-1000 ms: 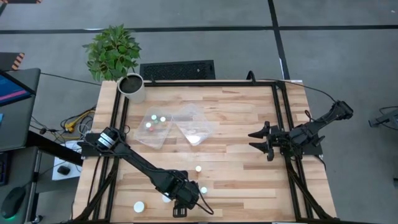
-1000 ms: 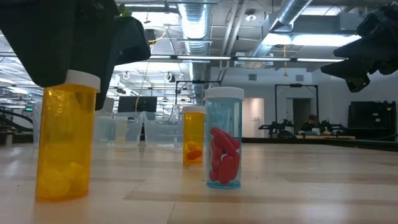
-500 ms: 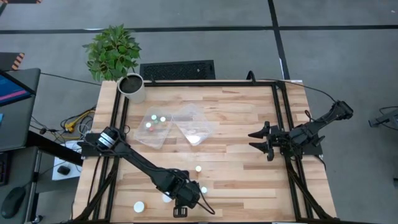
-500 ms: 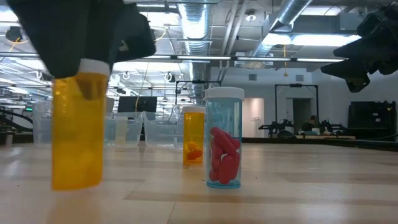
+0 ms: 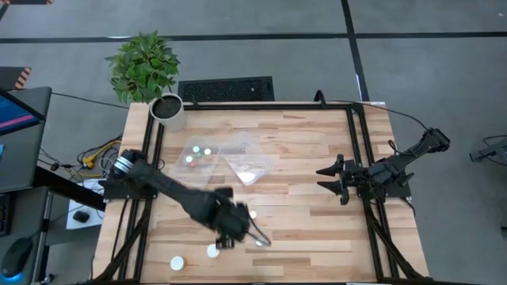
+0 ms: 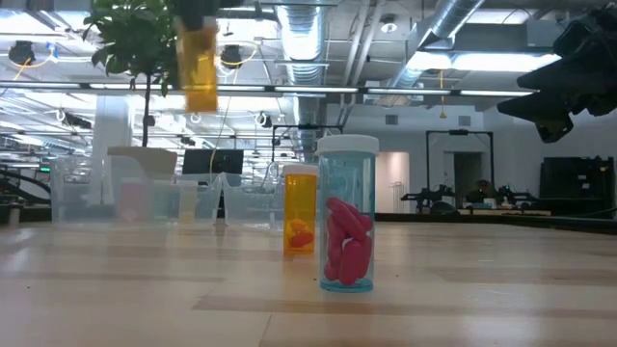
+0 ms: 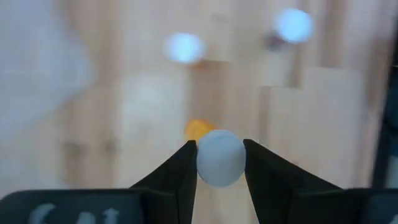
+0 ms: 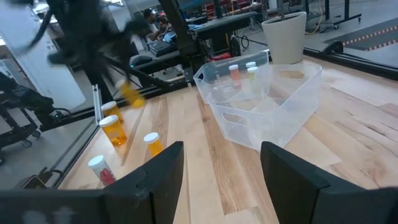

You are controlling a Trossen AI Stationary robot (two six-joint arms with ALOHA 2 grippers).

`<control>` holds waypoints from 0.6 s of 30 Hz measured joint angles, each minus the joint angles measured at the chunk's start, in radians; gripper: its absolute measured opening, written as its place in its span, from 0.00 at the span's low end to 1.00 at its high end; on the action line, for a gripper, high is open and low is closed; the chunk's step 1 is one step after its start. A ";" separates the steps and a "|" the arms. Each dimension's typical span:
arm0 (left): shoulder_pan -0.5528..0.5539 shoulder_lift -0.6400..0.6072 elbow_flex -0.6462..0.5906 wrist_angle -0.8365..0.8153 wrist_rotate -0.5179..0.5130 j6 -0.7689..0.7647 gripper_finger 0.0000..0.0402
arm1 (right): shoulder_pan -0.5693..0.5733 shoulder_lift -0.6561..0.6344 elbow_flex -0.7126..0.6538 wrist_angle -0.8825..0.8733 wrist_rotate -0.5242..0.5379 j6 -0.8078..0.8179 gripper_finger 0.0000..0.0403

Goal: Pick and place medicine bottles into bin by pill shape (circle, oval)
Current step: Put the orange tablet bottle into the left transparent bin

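My left gripper (image 5: 230,226) is over the table's near middle, shut on an orange medicine bottle with a white cap (image 7: 221,157). The bottle shows high above the table in the low view (image 6: 200,67). Two white-capped bottles (image 5: 177,262) (image 5: 212,252) stand near the front edge. In the low view an orange bottle (image 6: 300,209) and a clear blue one with red pills (image 6: 347,214) stand upright on the table. My right gripper (image 5: 326,178) waits open and empty at the table's right; its own view shows it too (image 8: 221,168). My left gripper pinches the bottle's round white cap (image 7: 219,163) between its two fingers, one on each side. The fingers come from above, pointing down. The orange body (image 6: 200,77) hangs below them, about upright and lifted clear of the table.
Two clear plastic bins sit at the far middle: the left one (image 5: 198,165) holds several small bottles, the right one (image 5: 252,158) is tilted. A white plant pot (image 5: 168,111) stands at the far left corner. Bare wood lies between the bins and my right gripper.
My left gripper has risen and gone toward the table's far edge and the bins, still shut on the orange bottle. The bottle stood on the table a second ago and now hangs well clear of it.
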 joint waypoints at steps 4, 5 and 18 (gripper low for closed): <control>0.071 -0.093 -0.007 -0.141 -0.123 -0.023 0.28 | 0.000 0.000 0.000 0.000 0.000 -0.002 0.56; 0.094 -0.111 -0.007 -0.178 -0.152 -0.030 0.28 | 0.000 0.000 0.000 0.000 0.000 -0.003 0.56; 0.433 -0.214 -0.048 -0.301 -0.219 0.120 0.28 | 0.000 0.000 0.000 0.000 0.000 -0.002 0.56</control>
